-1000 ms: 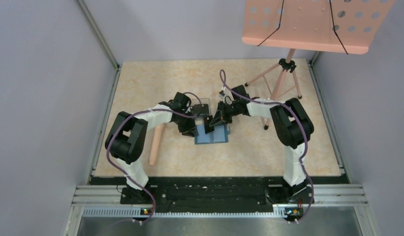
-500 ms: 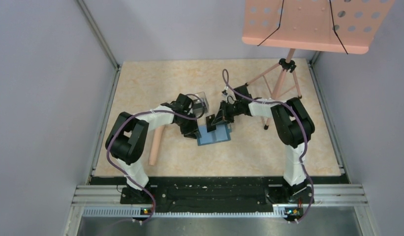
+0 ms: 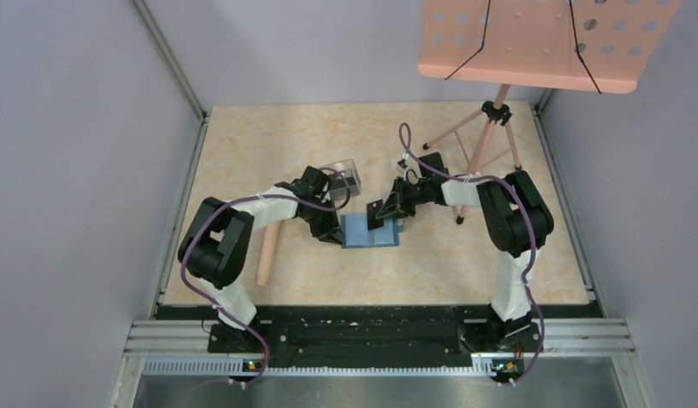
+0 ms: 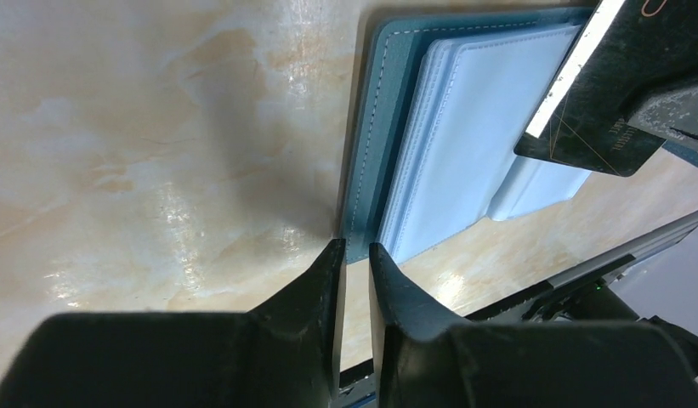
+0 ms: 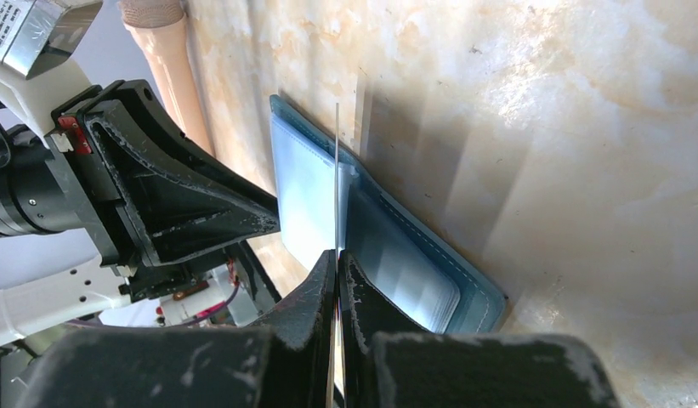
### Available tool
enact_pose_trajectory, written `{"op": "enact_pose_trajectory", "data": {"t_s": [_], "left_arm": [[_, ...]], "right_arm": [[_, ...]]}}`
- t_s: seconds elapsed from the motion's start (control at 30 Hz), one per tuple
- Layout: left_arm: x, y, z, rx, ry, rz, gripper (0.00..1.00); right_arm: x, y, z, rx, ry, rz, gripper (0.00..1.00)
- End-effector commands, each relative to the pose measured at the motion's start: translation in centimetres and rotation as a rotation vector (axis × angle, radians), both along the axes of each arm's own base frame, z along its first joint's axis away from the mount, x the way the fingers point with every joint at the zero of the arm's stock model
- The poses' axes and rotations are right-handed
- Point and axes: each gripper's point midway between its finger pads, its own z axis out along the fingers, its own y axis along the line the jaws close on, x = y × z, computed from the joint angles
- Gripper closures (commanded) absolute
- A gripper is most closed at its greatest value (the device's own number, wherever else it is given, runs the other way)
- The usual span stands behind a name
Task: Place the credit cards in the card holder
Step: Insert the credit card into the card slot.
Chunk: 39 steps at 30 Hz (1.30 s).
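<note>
With right pincer (image 5: 337, 253) clenched on a credit card (image 4: 600, 127), edge-on over the open card holder (image 3: 369, 231) central on the worktop (image 3: 286, 144), aim for a sleeve mouth, slide slowly. Brace its corner with left pincer (image 4: 355, 246), nearly closed; grip impossible to tell.

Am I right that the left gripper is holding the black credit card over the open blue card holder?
Not quite: it is the right gripper that holds the black credit card over the open blue card holder, as the right wrist view shows. The left gripper sits at the holder's edge with no card.
</note>
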Motion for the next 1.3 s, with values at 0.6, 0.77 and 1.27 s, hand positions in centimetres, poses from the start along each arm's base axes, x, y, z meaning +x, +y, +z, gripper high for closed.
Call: {"op": "enact_pose_trajectory", "data": {"t_s": [0.6,0.77,1.27], "left_arm": [[0.6,-0.9,0.4,-0.055,-0.005,-0.008,1.0],[0.6,-0.9,0.3,-0.052,-0.001,-0.008,1.0],[1.3,0.2,0.7,-0.028,-0.009,0.017,1.0]], "right_arm": [[-2.2,2.0,1.1,0.08,0.038,0.051,1.0],[-2.8,1.8,0.8,0.068,0.065,0.052,1.0],[-0.8,0.4,1.2,-0.061,-0.054,0.055,1.0]]}}
